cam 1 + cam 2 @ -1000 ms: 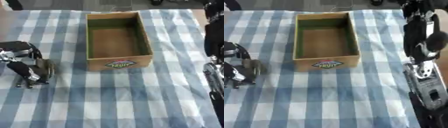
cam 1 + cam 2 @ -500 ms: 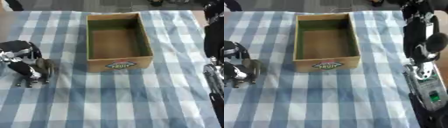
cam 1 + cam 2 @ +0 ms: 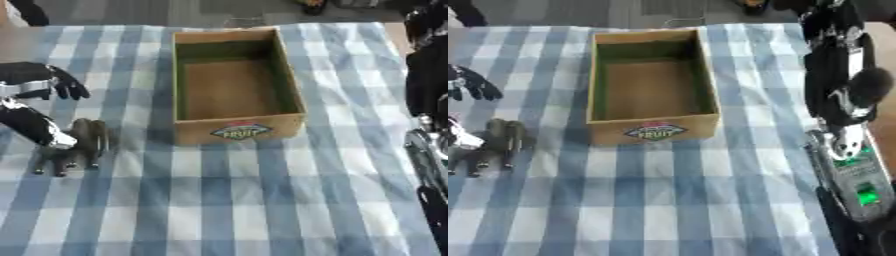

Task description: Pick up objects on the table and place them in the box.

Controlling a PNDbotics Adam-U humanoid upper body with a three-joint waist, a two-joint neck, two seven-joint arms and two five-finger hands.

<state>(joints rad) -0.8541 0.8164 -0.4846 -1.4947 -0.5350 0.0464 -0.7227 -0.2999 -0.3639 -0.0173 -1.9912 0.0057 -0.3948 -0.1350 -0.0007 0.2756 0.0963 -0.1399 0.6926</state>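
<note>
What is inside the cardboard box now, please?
The box looks empty: only its bare brown floor and green inner walls show. The near front wall hides a thin strip of the floor behind it, so something very flat there cannot be excluded.

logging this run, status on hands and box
Left hand raised above the tablecloth left of the box, fingers straight, holding nothing. Right hand at the right edge of view. Box looks empty. One loose object visible on the cloth, a small grey toy elephant.

L hand [image 3: 72, 150] fingers down, relaxed (R arm [image 3: 842, 95] at edge).
</note>
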